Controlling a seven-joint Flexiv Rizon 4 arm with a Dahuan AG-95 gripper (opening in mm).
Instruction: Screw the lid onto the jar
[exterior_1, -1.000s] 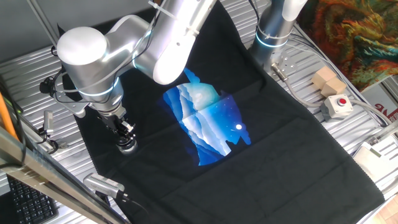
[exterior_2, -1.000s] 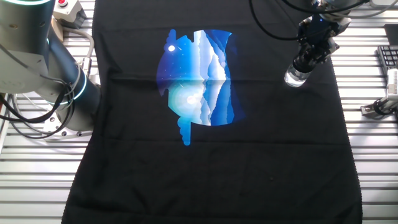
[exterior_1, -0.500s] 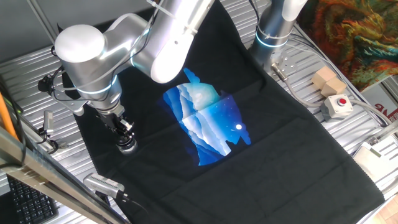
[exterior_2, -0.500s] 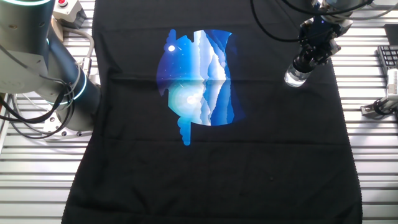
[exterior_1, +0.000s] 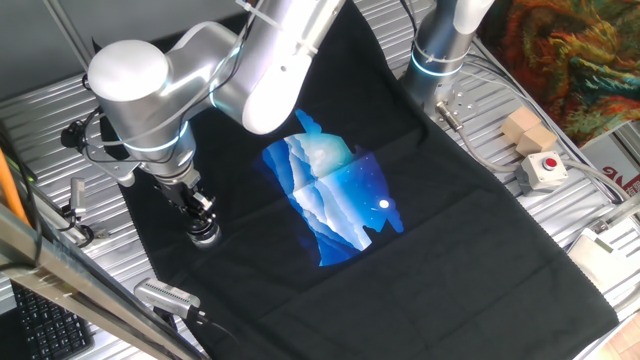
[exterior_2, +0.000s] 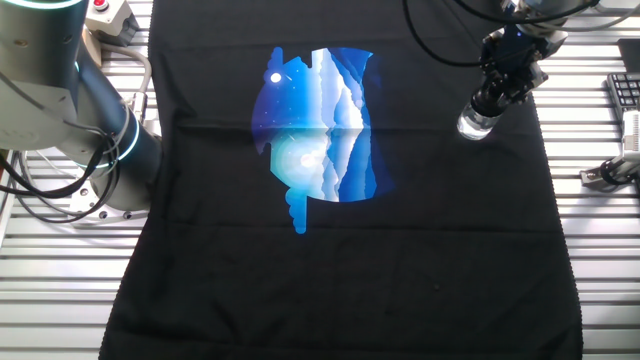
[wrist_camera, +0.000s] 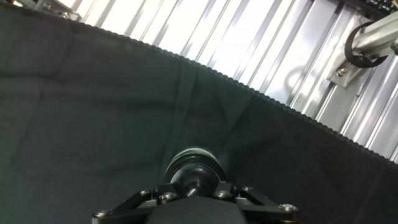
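Note:
The jar (exterior_1: 204, 236) is a small clear glass pot held above the black cloth near its left edge. In the other fixed view the jar (exterior_2: 474, 124) is at the cloth's right side. My gripper (exterior_1: 199, 217) points straight down onto its top, and in the other fixed view the gripper (exterior_2: 489, 103) stands directly over it. In the hand view the lid (wrist_camera: 194, 176), a dark round cap with a silvery glint, sits between my fingers (wrist_camera: 160, 194) on top of the jar (wrist_camera: 185, 157). The gripper (wrist_camera: 194, 185) is shut on the lid.
The black cloth (exterior_1: 440, 260) carries a blue printed picture (exterior_1: 335, 195) at its middle. A red-buttoned box (exterior_1: 541, 170) and wooden blocks (exterior_1: 527, 130) lie at the right. A grey metal cylinder (exterior_1: 165, 295) lies close in front of the jar. The cloth edge (wrist_camera: 261, 93) runs just beyond the jar.
The arm's elbow has shifted slightly to the left since a second ago. The gripper stays on the jar's top, and the jar has not moved over the cloth.

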